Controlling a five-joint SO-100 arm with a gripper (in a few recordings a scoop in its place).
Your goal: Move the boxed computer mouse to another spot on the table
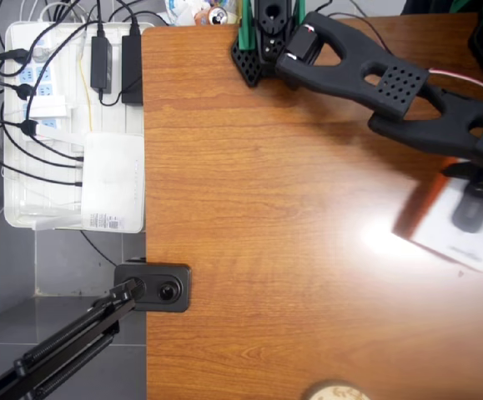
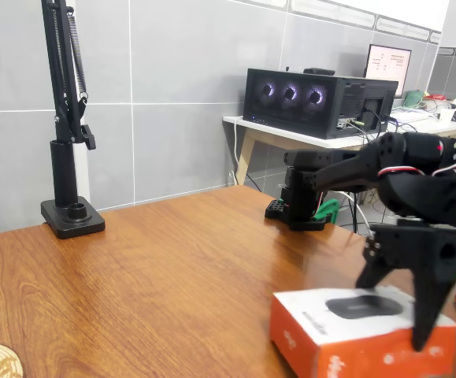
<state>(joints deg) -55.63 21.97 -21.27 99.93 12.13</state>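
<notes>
Nearest the lens, the boxed computer mouse (image 2: 361,335) lies flat on the tabletop (image 2: 157,268), directly beneath the fingers (image 2: 426,335). These straddle the box top, spread wide, one tip down its near side; no firm grip is evident, presumably positioning for a clamp.

The arm (image 1: 366,71) is matte black printed plastic, its flat links pierced by triangular cut-outs and grids of small round holes. Red and white wires run along it. Green clamps (image 1: 245,33) flank its black base (image 2: 297,209).
</notes>
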